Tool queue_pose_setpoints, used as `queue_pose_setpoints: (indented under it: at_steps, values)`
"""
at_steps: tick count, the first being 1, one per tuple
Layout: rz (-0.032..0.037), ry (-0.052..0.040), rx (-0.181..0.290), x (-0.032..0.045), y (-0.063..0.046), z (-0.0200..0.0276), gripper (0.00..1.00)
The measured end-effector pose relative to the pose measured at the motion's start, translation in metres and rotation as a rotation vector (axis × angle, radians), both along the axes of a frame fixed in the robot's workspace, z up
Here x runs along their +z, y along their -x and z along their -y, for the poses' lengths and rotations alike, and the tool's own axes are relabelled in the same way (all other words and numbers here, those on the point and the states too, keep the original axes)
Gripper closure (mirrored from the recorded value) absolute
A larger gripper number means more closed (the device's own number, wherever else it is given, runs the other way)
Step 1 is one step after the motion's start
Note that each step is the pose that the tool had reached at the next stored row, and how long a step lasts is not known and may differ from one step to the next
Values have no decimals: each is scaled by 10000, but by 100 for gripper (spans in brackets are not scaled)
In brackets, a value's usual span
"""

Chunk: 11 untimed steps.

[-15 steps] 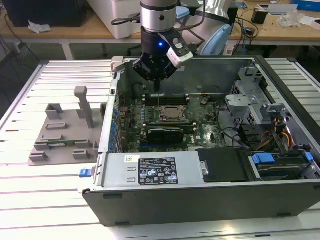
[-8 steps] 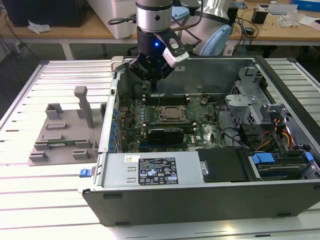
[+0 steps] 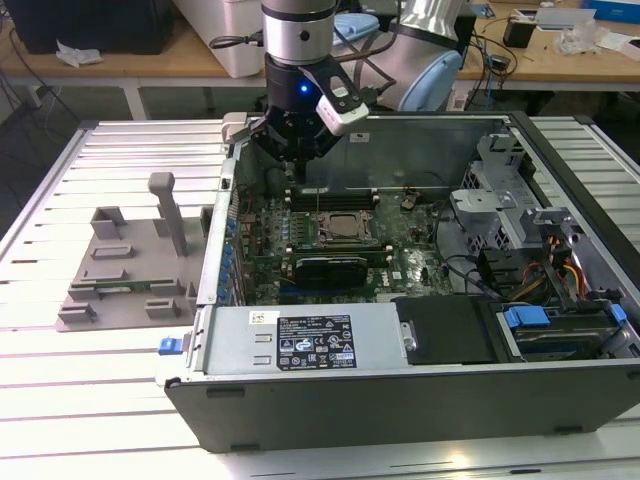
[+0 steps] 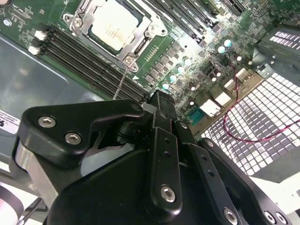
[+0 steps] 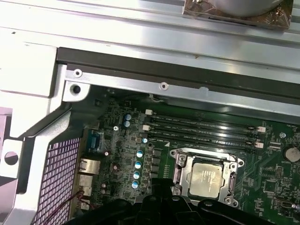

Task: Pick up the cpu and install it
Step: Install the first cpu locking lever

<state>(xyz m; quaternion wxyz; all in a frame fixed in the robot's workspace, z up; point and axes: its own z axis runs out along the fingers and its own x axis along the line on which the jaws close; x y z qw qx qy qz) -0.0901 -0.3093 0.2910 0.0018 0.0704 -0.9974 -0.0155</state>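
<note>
The cpu is a small silvery square lying flat inside the metal socket frame on the green motherboard. It also shows as the cpu in the first wrist view and the cpu in the exterior view. My gripper hangs over the back of the board, above and just behind the socket, apart from the chip. Nothing shows in the gripper's grasp. Its black body hides the near part of the board in the second wrist view.
The open computer case lies on a slatted white table. Memory slots run beside the socket. A power supply and drive bays line the front. A grey plastic tray stands to the exterior view's left of the case.
</note>
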Motion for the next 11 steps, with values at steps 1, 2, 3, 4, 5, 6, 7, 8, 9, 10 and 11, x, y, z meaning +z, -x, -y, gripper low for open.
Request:
queue_pose_setpoints:
  at_steps: [1, 2, 3, 4, 5, 6, 7, 8, 9, 10, 11]
  values:
    - [-1, 1, 1, 0, 12, 0, 90]
    - [-1, 0, 1, 0, 25, 0, 90]
    - [0, 1, 0, 0, 34, 0, 90]
    - [-1, 0, 1, 0, 39, 0, 90]
    - [-1, 1, 1, 0, 43, 0, 90]
    - [-1, 1, 1, 0, 51, 0, 90]
    - [-1, 1, 1, 0, 57, 0, 90]
    - [0, 1, 1, 0, 63, 0, 90]
    - [-1, 1, 1, 0, 68, 0, 90]
    - [0, 0, 1, 0, 74, 0, 90]
    - [-1, 1, 1, 0, 79, 0, 90]
